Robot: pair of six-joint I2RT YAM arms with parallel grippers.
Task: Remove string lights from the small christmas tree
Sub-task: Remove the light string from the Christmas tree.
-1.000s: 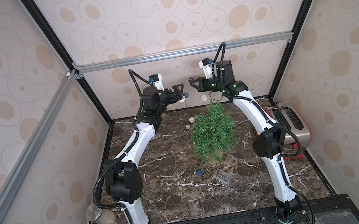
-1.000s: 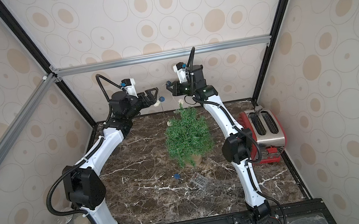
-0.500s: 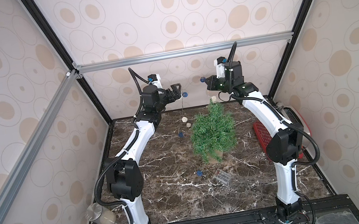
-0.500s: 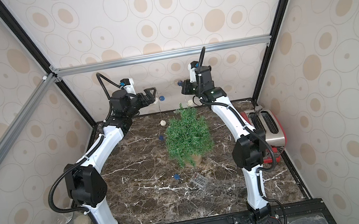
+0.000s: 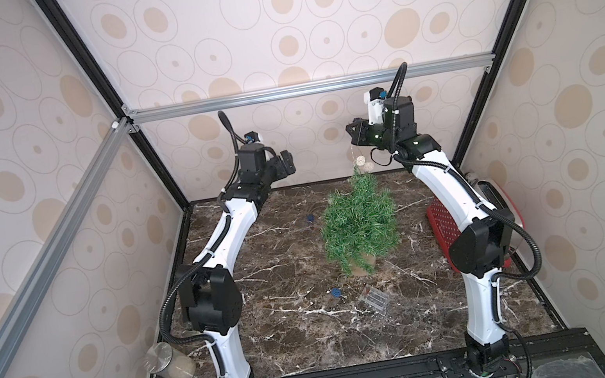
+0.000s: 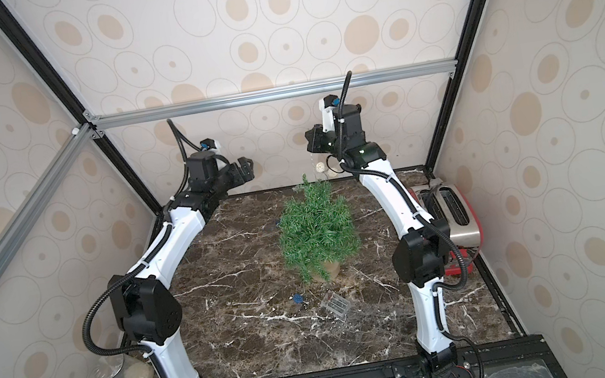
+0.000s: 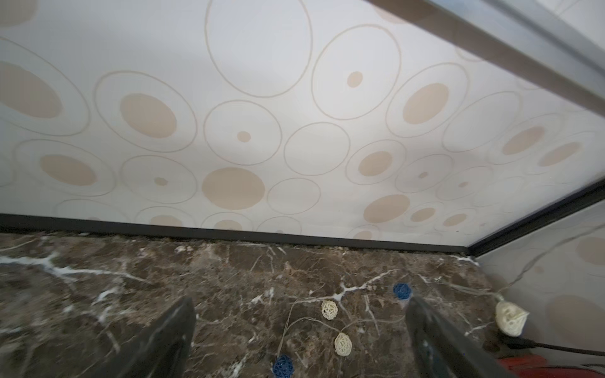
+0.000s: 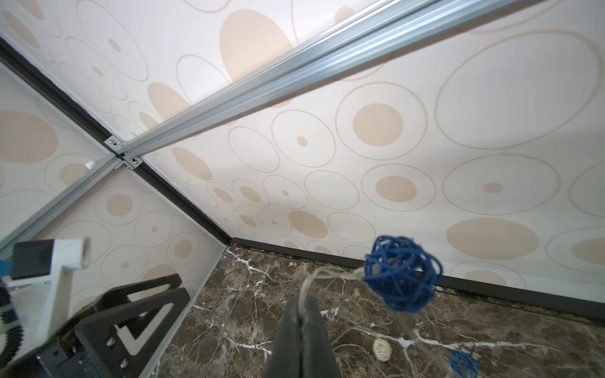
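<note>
Your right claw [image 8: 302, 302] is clamping the string lights [image 8: 401, 273] above the small christmas tree [image 5: 359, 222]; left claw [image 5: 287, 161] is gaping empty; you're seemingly freeing the last strand, needing a higher lift.

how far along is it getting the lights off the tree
Nearly done: the tree looks bare; balls and the battery box lie on the table. In hand: right gripper pinches the string lights above the treetop; left gripper open. Left: carry them clear.
</note>
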